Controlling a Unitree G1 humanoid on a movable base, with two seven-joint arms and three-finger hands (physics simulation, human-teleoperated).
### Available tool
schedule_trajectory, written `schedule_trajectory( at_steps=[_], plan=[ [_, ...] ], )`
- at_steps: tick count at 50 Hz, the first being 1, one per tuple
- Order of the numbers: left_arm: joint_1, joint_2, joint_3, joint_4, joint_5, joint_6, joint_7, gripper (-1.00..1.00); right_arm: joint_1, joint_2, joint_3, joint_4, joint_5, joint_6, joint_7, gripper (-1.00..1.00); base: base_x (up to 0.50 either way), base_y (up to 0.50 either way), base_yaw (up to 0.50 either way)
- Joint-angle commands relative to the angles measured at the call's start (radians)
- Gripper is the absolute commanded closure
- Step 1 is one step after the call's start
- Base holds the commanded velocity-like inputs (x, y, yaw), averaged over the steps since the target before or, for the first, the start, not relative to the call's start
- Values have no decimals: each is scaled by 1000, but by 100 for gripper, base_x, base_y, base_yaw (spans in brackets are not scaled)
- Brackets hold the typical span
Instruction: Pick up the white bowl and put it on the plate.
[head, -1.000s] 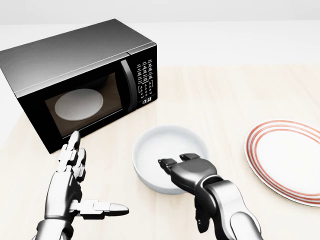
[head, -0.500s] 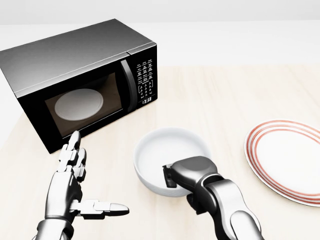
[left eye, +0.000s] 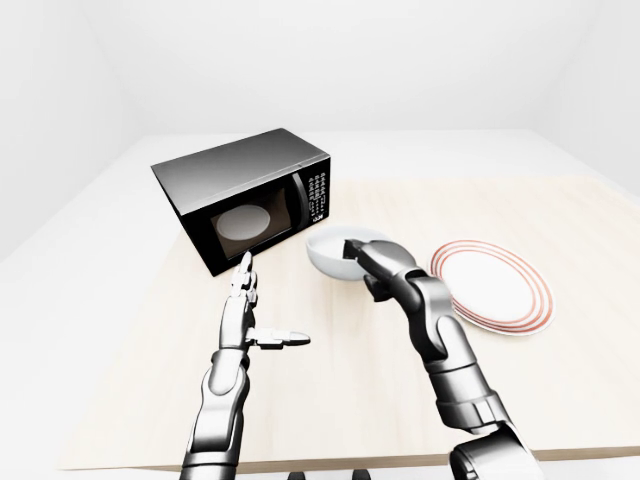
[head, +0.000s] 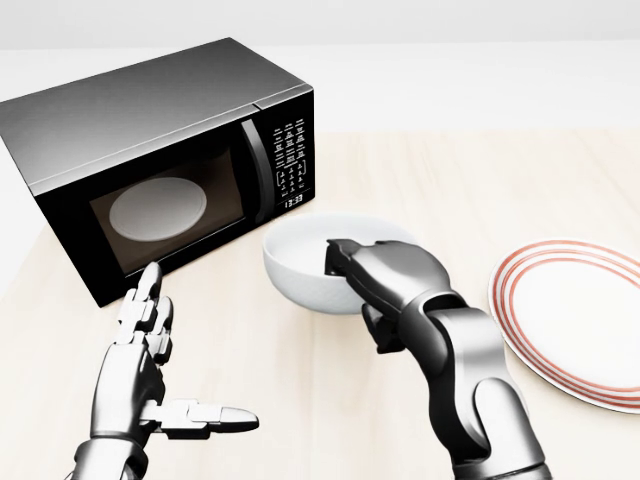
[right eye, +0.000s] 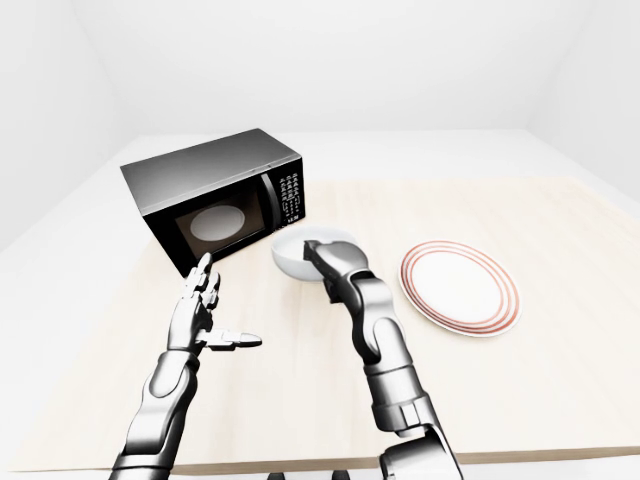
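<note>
You are working over a pale wooden table with faint grain, its near edge showing along the bottom of the left-eye view. Around it the room is bare and white: plain walls meeting at soft corners, and a light floor beyond the table's left side. The light is even and throws almost no shadow.

Your right hand grips the white bowl by its right-hand rim, fingers hooked over the edge into the bowl and the rest of the hand wrapped against the outside wall. The bowl sits tilted in that grip, its opening turned a little toward the upper left of the head view, and it looks raised off the table, though the views do not make the gap beneath it plain. It lies just right of the black microwave and lower in the view than the keypad.

The plate, white with red rings, lies flat on the table at the right of the head view, apart from the bowl, with your right forearm between them.

Your left hand hovers open at the lower left of the head view, fingers straight and pointing up toward the microwave, thumb stuck out to the right, holding nothing. The microwave door is closed, and a pale round turntable shows through its window.
</note>
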Motion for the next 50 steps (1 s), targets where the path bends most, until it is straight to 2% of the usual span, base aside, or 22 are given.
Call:
schedule_trajectory(
  at_steps=[1, 11, 18, 29, 34, 43, 50],
  plan=[
    [1, -1, -2, 0, 1, -1, 0, -100, -45, -3, -16, -60, 11, 41, -44, 100, 0, 0, 0],
    [4, -1, -3, -9, 2, 5, 1, -100, -46, -12, -21, -52, 2, 36, -74, 100, 0, 0, 0],
    [1, 0, -1, 3, 1, -5, -1, -100, -63, -42, -35, -11, -43, 27, -150, 100, 0, 0, 0],
    [0, -1, -2, 2, 3, -1, 1, -100, -82, -89, -54, 41, -127, 10, -224, 100, 0, 0, 0],
    [-4, 0, 0, 13, 2, -7, 2, -100, -95, -113, -67, 74, -173, 17, -276, 100, 0, 0, 0],
    [-3, 0, 0, 12, 4, -9, 3, -100, -80, -133, -86, 88, -187, 15, -300, 100, 0, 0, 0],
    [-3, 0, -1, 11, 5, -8, 4, -100, -84, -158, -109, 109, -171, 30, -326, 100, 0, 0, 0]
  ],
)
